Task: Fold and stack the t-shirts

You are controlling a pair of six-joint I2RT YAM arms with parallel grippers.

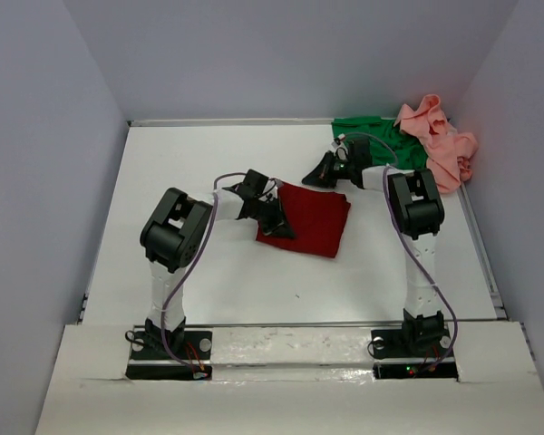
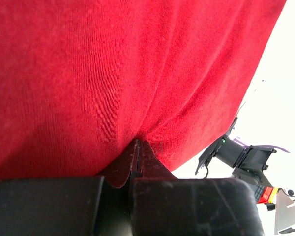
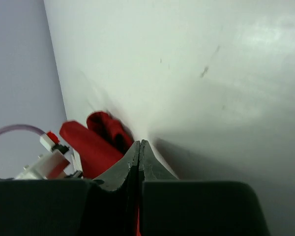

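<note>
I work over a white table [image 1: 208, 299] with a matte top. A low rim [image 1: 227, 121] runs along its far edge, and a side rim [image 1: 481, 254] runs down the right. A small dark speck [image 1: 296, 294] sits on the top toward the near side. Through my right wrist camera I see a few faint dark marks [image 3: 205, 72] on the same surface. Pale lavender walls [image 1: 45, 154] close in on the left, back and right. A glossy strip [image 1: 290, 343] crosses the near edge, and a white board [image 1: 290, 403] lies nearer still.
</note>
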